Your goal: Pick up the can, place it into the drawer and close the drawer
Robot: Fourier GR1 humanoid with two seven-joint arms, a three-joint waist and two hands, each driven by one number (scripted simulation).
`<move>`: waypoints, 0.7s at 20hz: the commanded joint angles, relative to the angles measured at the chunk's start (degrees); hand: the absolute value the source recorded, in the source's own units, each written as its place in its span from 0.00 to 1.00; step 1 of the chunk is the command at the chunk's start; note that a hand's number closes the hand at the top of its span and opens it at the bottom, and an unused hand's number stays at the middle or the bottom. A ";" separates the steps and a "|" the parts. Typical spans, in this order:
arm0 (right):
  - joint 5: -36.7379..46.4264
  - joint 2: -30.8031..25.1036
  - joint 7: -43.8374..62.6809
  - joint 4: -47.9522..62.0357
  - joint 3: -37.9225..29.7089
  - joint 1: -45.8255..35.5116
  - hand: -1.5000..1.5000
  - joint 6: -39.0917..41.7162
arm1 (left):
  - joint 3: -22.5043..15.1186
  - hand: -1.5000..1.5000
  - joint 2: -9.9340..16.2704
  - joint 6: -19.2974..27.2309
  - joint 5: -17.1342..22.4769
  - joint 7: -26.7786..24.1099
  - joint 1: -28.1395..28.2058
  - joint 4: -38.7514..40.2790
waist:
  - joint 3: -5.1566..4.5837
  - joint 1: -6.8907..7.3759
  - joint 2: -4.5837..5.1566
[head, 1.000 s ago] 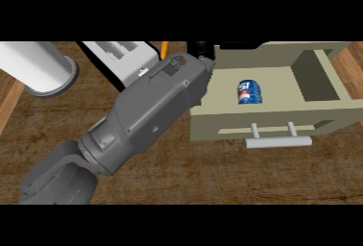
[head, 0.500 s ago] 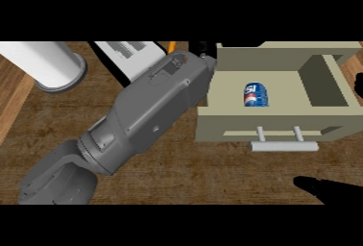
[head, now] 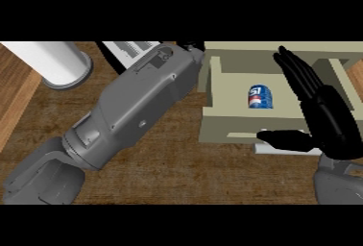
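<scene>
A blue, red and white can (head: pixel 259 96) lies inside the open beige drawer (head: pixel 234 130). My right hand (head: pixel 327 120) is open above the drawer's right side, its straight fingers (head: pixel 297 72) pointing away from me. Its thumb (head: pixel 285 139) reaches across the drawer's front and covers part of the white handle (head: pixel 268 149). It does not touch the can. My left forearm (head: pixel 135 110) runs diagonally from the lower left up to the drawer's far left corner. Only a dark scrap of the left hand (head: pixel 189 47) shows there.
A white cylinder (head: pixel 60 62) stands at the far left on the dark wooden counter (head: pixel 191 178). A white striped object (head: pixel 131 49) lies behind the left forearm. Lighter wood (head: pixel 14 96) borders the counter on the left.
My right hand has risen from the lower right edge to above the drawer's right side, thumb now over the handle. The left arm has shifted a little to the left, and the can has kept its place.
</scene>
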 commanded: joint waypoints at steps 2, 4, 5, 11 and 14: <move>7.14 -1.07 -4.33 13.34 3.41 -5.52 0.00 -5.36 | 0.55 0.00 3.97 -1.03 -1.43 1.64 2.75 -3.42 | 0.01 0.29 -0.06; 10.18 -2.81 -4.03 18.70 3.98 -9.29 0.00 -5.18 | -0.11 0.00 2.76 1.72 -2.27 3.41 1.03 -3.58 | 0.02 0.33 -0.01; 11.89 -3.26 -5.29 20.68 4.14 -8.18 0.00 -7.59 | -0.19 0.00 6.23 -1.40 -2.39 3.47 3.71 -4.51 | 0.01 0.67 -0.01; 16.60 -1.16 -4.93 37.50 2.47 -15.16 0.00 -16.84 | -1.28 0.00 8.34 1.12 -4.95 4.47 9.12 -12.32 | 0.03 0.96 -0.16; 18.81 0.88 -3.20 43.94 2.52 -18.60 0.00 -20.28 | 0.19 0.00 11.82 0.61 -5.20 6.29 11.01 -15.19 | 0.02 0.60 -0.12</move>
